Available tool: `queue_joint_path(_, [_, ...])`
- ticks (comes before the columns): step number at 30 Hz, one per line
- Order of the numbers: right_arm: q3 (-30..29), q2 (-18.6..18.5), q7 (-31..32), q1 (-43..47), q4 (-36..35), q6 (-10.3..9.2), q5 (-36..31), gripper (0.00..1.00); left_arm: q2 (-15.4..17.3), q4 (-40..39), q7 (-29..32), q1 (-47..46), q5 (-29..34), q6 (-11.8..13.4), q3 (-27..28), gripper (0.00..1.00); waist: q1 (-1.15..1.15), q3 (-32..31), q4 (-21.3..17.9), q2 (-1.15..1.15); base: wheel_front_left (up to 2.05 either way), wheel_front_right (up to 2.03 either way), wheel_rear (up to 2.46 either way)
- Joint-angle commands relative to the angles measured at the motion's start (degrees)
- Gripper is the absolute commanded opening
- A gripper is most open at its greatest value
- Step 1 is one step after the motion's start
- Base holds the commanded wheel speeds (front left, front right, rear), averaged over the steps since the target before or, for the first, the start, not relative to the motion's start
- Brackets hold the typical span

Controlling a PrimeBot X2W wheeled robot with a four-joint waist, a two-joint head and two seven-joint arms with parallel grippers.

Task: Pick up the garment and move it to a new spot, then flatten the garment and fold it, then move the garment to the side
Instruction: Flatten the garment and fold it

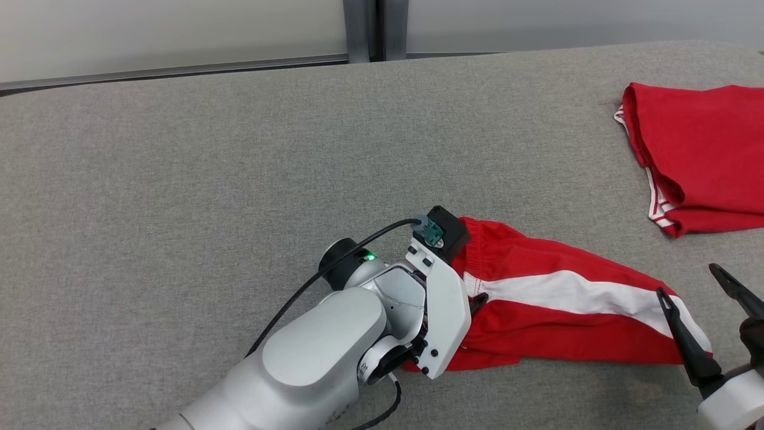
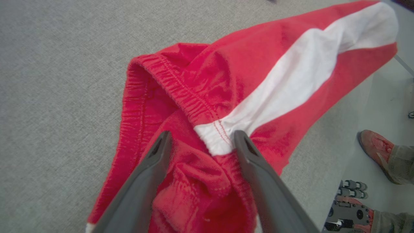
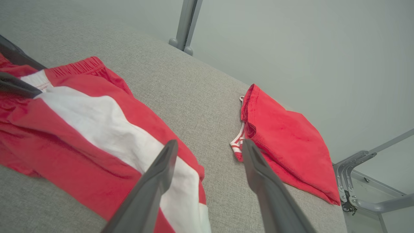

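**Q:** Head view: where is the work, and what is the step?

**A:** The garment [image 1: 555, 310] lies on the table [image 1: 239, 149] at lower centre-right, bunched into a long band. The left gripper [image 1: 479, 300] is at the band's left end, mostly hidden behind its own wrist housing. The right gripper [image 1: 687, 280] stands at the right end with its fingers spread apart. A second red garment [image 1: 698, 155] lies folded at upper right, well apart. The step is probably a two-ended grasp for the lift.

**Q:** Left wrist view: what is the finger state?

**A:** They are fully apart and hold nothing. They straddle the waistband [image 2: 155, 81] where the white stripe [image 2: 291, 77] ends, at frame centre. Whether the tips touch the cloth cannot be told. A person's shoe [image 2: 375, 145] shows at the right edge, beyond the table.

**Q:** What is the procedure there?

**A:** Lower until both tips press into the fabric, then close on the elastic hem. The stitched edge should slip less than loose cloth. Take every layer of the fold, or the garment will likely twist on lifting.

**Q:** Right wrist view?

**A:** These fingers are equally wide and empty. One finger is over the stripe near the leg hem at lower centre, and the other is over bare table.

**Q:** Any correction?

**A:** Shift toward frame left so both fingers bracket the hem before closing. Keep away from the second red garment at centre right. Then raise both ends together to keep the band taut.
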Motion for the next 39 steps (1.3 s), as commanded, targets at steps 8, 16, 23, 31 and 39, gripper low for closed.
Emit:
queue_joint_path(8, [-0.18,0.75,-0.98,-0.52,0.46,-0.14,-0.12,1.00,0.25,0.22,-3.17,-1.94,1.06,-1.19,-2.56,0.00,0.00,0.28,-0.03,0.00,0.00,0.00,0.00])
queue_joint_path(16, [-0.06,1.03,-1.22,-0.38,1.03,-0.14,0.42,1.00,0.25,-0.38,-5.73,-2.46,0.54,-1.98,-3.61,0.00,0.00,-0.63,0.16,0.00,0.00,0.00,0.00])
queue_joint_path(23, [-0.77,2.43,-2.24,0.97,0.39,-0.13,2.50,1.00,4.84,-6.82,-9.95,0.02,-1.92,-1.26,0.66,0.00,0.00,-1.63,1.26,0.00,0.00,0.00,0.00])
queue_joint_path(31, [-0.30,4.40,-4.38,5.04,2.15,-0.13,5.60,1.00,24.77,-26.88,-13.11,13.78,-9.82,1.33,10.18,0.00,0.00,-2.60,2.85,0.00,0.00,0.00,0.00])
queue_joint_path(39, [1.86,4.93,-5.70,3.96,4.46,-0.13,7.34,1.00,31.40,-33.87,-16.79,24.23,-11.44,4.12,11.60,0.24,0.00,-2.72,4.74,0.00,0.00,0.00,0.00])
